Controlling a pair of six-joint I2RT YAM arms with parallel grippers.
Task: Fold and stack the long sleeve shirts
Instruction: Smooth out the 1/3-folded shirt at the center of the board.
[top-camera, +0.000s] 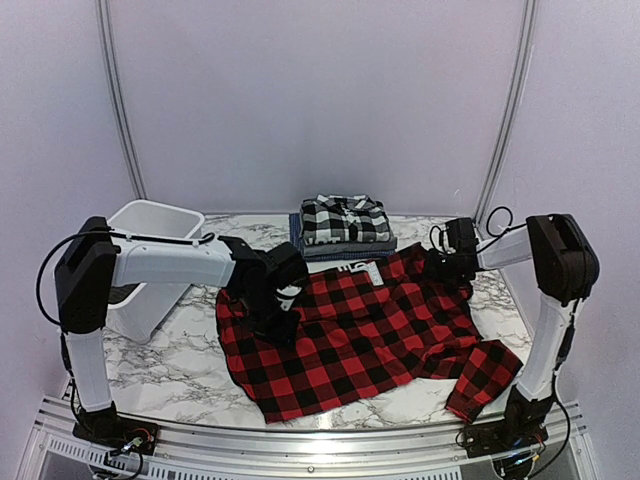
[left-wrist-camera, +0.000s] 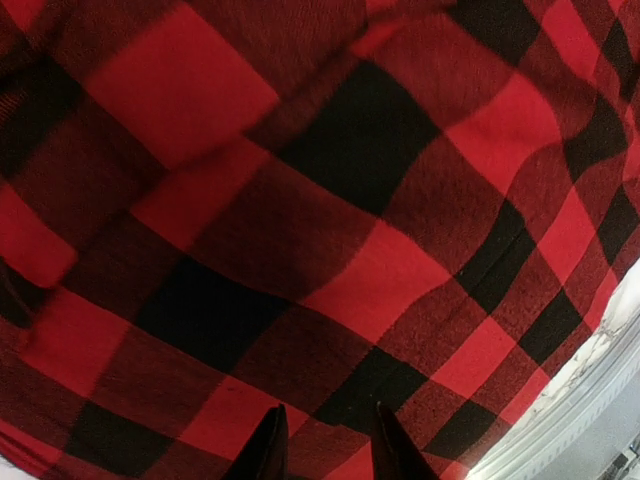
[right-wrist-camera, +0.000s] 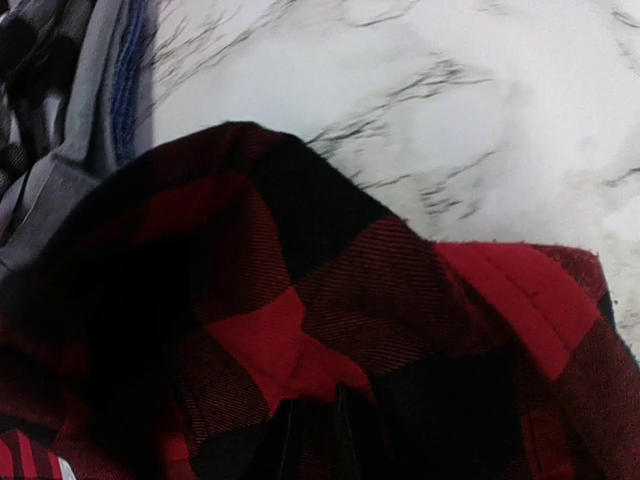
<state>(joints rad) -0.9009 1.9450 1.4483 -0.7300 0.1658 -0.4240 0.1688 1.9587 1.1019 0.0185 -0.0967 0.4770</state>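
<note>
A red-and-black check long sleeve shirt (top-camera: 360, 340) lies spread across the middle of the marble table, one sleeve trailing to the front right. My left gripper (top-camera: 280, 322) is down on its left part. In the left wrist view the two fingers (left-wrist-camera: 270, 440) stand apart over flat cloth (left-wrist-camera: 330, 250), so the left gripper (left-wrist-camera: 327, 432) is open with nothing pinched. At the shirt's far right edge my right gripper (top-camera: 438, 268) is shut on a bunched fold of the red check cloth (right-wrist-camera: 300, 350), fingertips nearly together (right-wrist-camera: 315, 418). Folded shirts are stacked (top-camera: 343, 240) behind it, a black-and-white plaid (top-camera: 343, 218) on top.
A white plastic tub (top-camera: 150, 212) stands at the back left, beside the left arm. Bare marble (right-wrist-camera: 420, 110) shows just beyond the right gripper. The stack's grey and blue edges (right-wrist-camera: 105, 110) lie to that gripper's left. A metal rail (top-camera: 300, 440) runs along the near edge.
</note>
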